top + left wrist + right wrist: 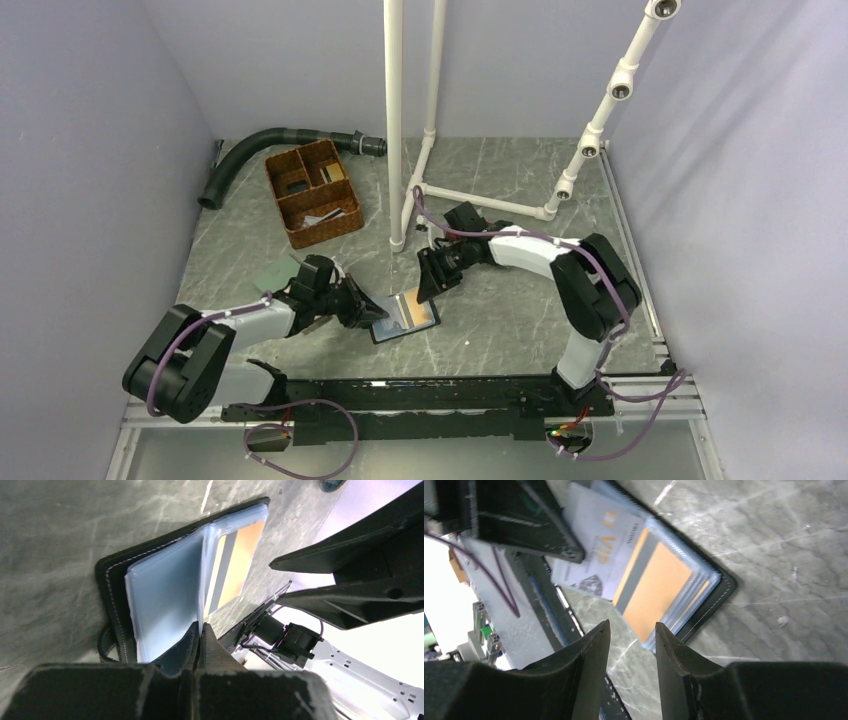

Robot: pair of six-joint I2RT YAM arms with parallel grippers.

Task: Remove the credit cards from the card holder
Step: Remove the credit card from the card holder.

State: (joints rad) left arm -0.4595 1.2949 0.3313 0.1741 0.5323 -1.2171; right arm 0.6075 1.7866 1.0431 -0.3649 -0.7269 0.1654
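Now | left jaws pinching card holder (165, 590) | right jaws narrowly parted, near orange card (656, 587)

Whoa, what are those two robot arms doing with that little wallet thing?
They're working on the open black-edged card holder lying on the grey marbled table. The left pincer is pinched shut on its clear plastic sleeves, holding it. The right pincer hangs open right by the orange-yellow plastic card, which sits inside its sleeve and is not out yet.
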